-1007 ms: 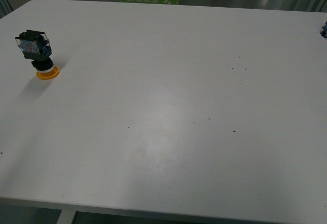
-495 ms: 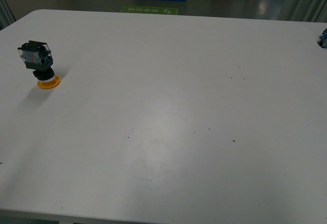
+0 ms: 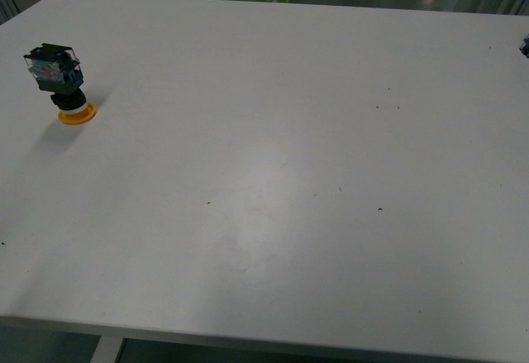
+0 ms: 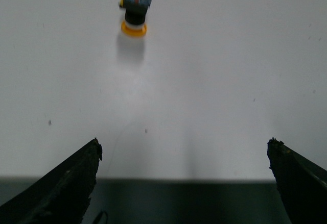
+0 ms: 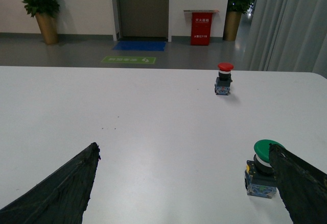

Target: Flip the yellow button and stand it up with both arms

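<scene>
The yellow button (image 3: 63, 82) rests cap-down, body up, at the far left of the table (image 3: 264, 173), and the left pincer (image 4: 184, 147), released with its jaws wide apart, hangs well short of it. I would bring that pincer straight in and close on the blocky body, not the round cap, so it cannot roll. The right pincer (image 5: 184, 150), also released and empty, sits near a green button (image 5: 261, 169) and should cross clear of it to help the flip.
</scene>
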`<state>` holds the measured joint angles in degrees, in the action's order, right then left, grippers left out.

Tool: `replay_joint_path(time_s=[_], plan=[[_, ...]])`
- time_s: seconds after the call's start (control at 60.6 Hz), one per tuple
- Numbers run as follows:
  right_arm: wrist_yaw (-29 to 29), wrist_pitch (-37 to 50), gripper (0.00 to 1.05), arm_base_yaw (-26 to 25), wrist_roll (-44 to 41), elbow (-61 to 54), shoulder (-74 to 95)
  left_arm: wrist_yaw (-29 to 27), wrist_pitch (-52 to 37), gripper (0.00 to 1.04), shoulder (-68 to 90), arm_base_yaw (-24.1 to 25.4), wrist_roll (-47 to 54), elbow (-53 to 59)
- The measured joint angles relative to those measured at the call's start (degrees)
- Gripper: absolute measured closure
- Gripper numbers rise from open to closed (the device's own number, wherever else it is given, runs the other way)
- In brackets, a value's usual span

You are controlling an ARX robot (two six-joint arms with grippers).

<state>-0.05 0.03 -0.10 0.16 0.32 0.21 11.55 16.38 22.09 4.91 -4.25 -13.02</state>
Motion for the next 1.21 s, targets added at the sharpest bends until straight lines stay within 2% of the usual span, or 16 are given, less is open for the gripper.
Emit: replay_joint_path(time_s=[0.132,0.231,0.33,0.594,0.858,1.205], plan=[[-0.02,0.00,0.07,0.00,0.00,0.00,0.00,5.70,-8.90,0.07,13.51,6.60,5.81,-6.38],[0.00,0.00,0.07,0.00,0.00,0.00,0.00,6.54,-15.06,0.07,28.55,8.41,11.26,-13.94],[-0.02,0.00,0.07,0.00,0.00,0.00,0.00,6.82,-17.07,0.07,40.13,7.67,13.94,-20.87],[0.00,0.00,0.07,0.00,0.00,0.00,0.00,8.26,-18.34,0.07,56.85,3.78,13.66,-33.14],[0.00,0.00,0.07,0.00,0.00,0.00,0.00,5.27,-13.00,0.07,66.20,2.03,14.05,-39.08],[0.00,0.00,0.07,0.00,0.00,0.00,0.00,3.80,-12.13,0.07,73.61,1.01,14.29,-45.48]])
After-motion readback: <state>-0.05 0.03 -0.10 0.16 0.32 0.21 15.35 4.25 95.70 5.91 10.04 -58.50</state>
